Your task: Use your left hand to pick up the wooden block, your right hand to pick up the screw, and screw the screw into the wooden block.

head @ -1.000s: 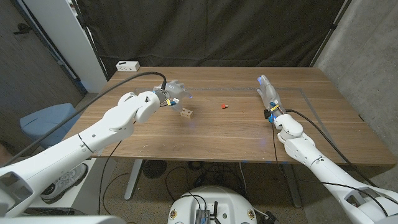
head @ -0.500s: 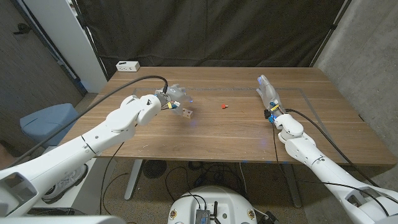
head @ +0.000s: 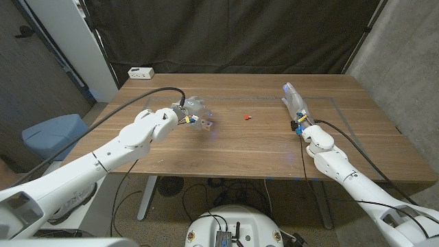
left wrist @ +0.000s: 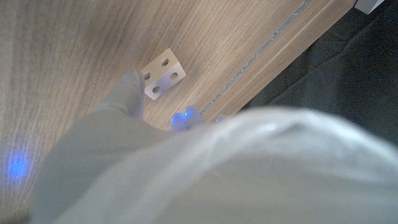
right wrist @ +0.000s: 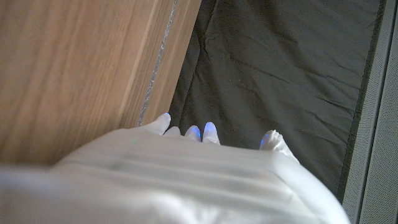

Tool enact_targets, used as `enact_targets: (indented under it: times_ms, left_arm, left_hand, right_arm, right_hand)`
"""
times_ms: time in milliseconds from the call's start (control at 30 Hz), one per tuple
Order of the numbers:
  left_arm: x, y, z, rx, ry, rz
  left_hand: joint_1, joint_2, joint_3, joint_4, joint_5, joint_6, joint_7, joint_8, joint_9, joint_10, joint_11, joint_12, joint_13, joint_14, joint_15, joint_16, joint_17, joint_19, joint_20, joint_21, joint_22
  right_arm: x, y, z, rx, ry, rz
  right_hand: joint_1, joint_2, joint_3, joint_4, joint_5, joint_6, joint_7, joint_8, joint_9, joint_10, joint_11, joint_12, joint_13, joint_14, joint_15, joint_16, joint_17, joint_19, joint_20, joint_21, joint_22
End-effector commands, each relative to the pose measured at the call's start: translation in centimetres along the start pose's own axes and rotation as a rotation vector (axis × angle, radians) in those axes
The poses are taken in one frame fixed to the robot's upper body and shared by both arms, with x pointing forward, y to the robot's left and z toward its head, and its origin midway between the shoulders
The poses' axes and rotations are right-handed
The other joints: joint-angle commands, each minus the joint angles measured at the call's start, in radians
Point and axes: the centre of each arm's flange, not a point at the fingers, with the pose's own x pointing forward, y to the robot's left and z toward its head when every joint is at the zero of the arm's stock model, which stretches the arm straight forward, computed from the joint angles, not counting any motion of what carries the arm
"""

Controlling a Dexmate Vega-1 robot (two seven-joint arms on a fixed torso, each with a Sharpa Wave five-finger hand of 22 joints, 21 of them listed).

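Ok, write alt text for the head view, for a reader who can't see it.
The robot's left hand reaches over a small wooden block on a wooden table. A small red screw lies apart near the middle, and the right hand waits on the right side, away from both.

Even, dim room light; wrist views blur up close (hands (left wrist: 205, 168) smeared), blue glow spots.
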Motion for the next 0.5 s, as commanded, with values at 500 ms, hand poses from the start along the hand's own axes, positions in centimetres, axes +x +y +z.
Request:
enact_targets:
  times_ms: [500]
  left_arm:
    - [1.7, -1.1, -0.4, 0.01, -0.016, 0.013]
  left_hand:
    - [0.016, 0.008, -0.006, -0.004, 0.002, 0.022, -0.009, 0.009, 0.006, 0.022, -0.003, 0.01, 0.009, 0.017, -0.011, 0.006, 0.005, -0.011, 0.005, 0.004, 0.004]
  right_arm:
    - [0.0, 0.4, -0.5, 0.003, 0.014, -0.006]
  right_hand:
    - [0.0, -0.006, 0.003, -0.006, 0.007, -0.001, 0.0, 0.006, 0.002, -0.003, -0.009, 0.004, 0.001, 0.001, -0.014, 0.006, 0.003, 0.002, -0.01, 0.007, 0.005]
